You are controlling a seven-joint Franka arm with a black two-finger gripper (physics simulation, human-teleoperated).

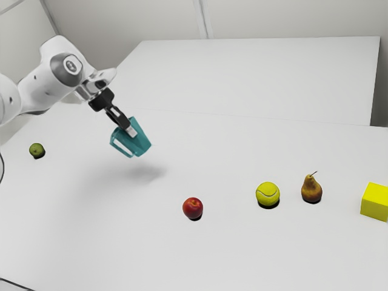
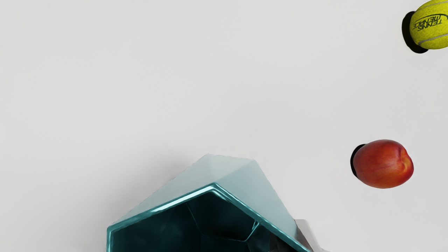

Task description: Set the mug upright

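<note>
Pincer (image 1: 131, 130) closed on the mug (image 1: 139, 143), pinching its wall. Mug is off the table (image 1: 242, 254), tilted. Exterior view gives its handle (image 1: 111, 142) and the gap over its shadow, plus lime (image 1: 36, 150), pear (image 1: 311, 190), yellow block (image 1: 375, 202). Wrist view gives the dark inside, one finger in, one out, and lettering on the tennis ball (image 2: 431, 26). Both views have the red fruit (image 1: 193, 207) on the table.

Bright light casts a soft shadow (image 1: 144, 173) below the mug (image 1: 140, 142).
</note>
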